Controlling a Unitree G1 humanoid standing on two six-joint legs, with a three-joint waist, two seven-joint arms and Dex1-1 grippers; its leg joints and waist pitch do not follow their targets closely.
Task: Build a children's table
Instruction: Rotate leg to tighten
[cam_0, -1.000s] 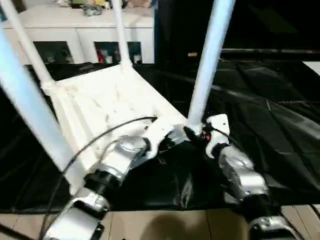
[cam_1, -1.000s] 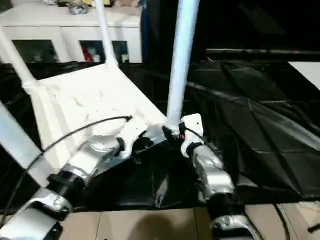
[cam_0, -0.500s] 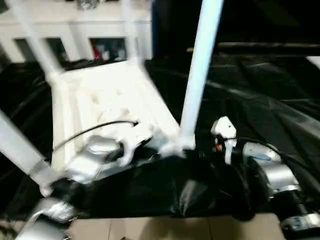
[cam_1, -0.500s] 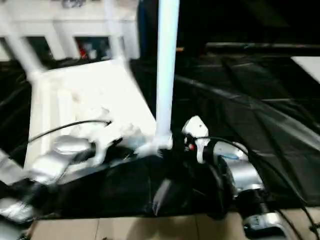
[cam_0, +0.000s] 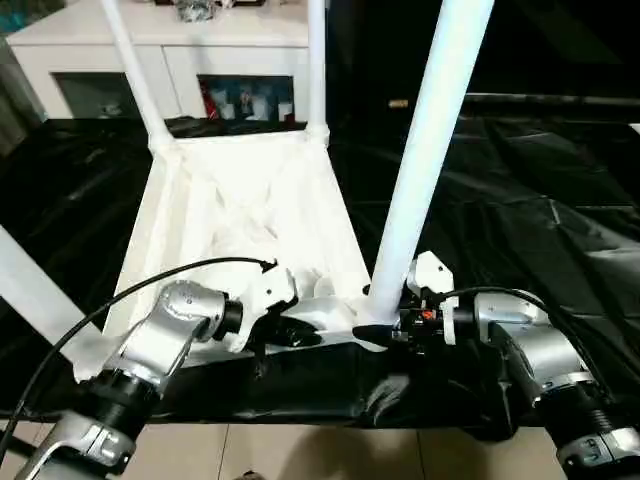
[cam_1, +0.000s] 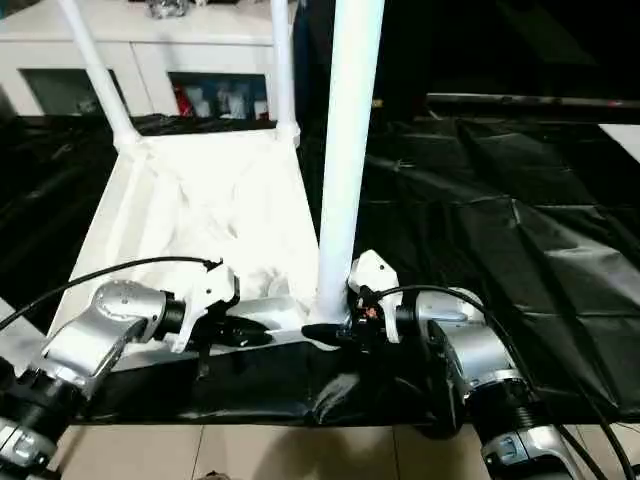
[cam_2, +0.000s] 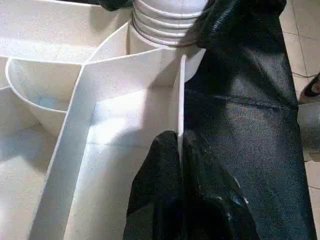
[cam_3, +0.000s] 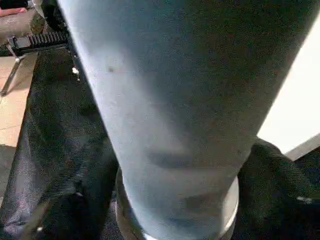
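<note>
Your left claw (cam_2: 179, 165) is pinched shut on the thin near rim of the upturned tabletop (cam_0: 240, 215); in the left wrist view one black finger (cam_2: 157, 185) lies inside the rim and the other outside it, with the rim wall between them. Your right claw (cam_0: 372, 330) is spread around the foot of the nearest leg (cam_0: 430, 140), its fingers reaching in from the right at the tabletop's near right corner, where that leg stands in its ribbed socket; whether the fingers press on the leg you cannot tell. In the right wrist view the leg stands very close in front of the camera. The children's table lies underside up on the black-draped worktop (cam_0: 540, 210), ribs showing, with its near edge just back from the worktop's front edge. Two more legs (cam_0: 135, 75) rise from the far corners, and a fourth (cam_0: 35, 290) slants up at the near left. Behind the worktop stands a white cabinet (cam_0: 180, 60) with glass doors
</note>
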